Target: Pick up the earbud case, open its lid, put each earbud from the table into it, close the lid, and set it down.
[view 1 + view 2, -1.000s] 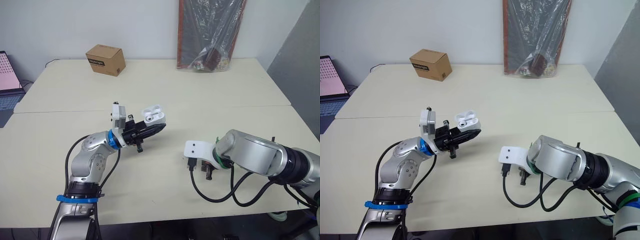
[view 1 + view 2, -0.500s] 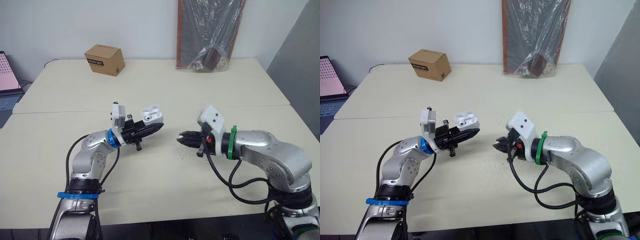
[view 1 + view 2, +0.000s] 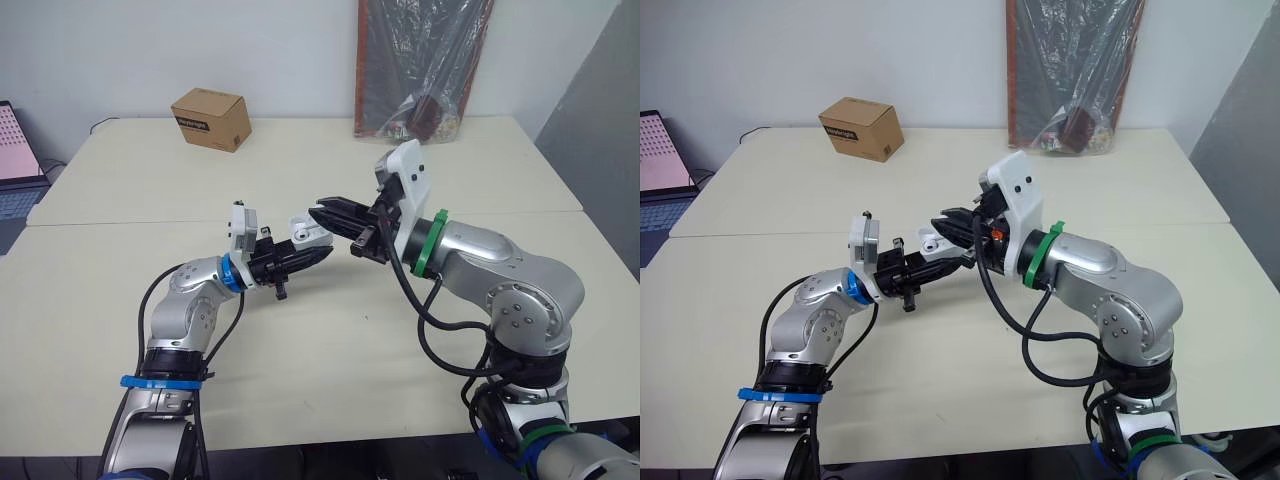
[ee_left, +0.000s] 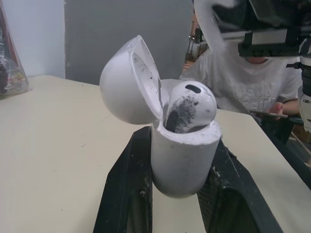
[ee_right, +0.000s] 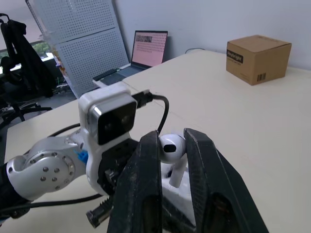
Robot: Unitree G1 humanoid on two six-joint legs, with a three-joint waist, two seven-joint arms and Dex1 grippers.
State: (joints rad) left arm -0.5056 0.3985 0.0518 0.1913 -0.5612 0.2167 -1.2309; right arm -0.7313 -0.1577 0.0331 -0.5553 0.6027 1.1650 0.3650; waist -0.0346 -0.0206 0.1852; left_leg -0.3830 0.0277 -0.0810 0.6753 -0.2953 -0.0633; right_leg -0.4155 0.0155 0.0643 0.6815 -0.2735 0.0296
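From the head, the left gripper (image 3: pixel 315 256) is clamped on the earbud case (image 3: pixel 305 232), holding it above the tabletop (image 3: pixel 300 360) with its lid open, and the right gripper (image 3: pixel 322 211) has its tips at the case's mouth. The left wrist view shows one earbud (image 4: pixel 187 104) seated in the case. In the right wrist view, the right gripper pinches a second earbud (image 5: pixel 171 145) just over the case.

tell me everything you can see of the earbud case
The earbud case is a rounded white shell of plastic look, marked with dark smudges. Its lid is swung open on its hinge and leans back. One seated earbud stands in the body, head above the rim. The left gripper clamps the body between its black fingers, above the table. The right gripper holds a second earbud by the open mouth; contact is unclear.
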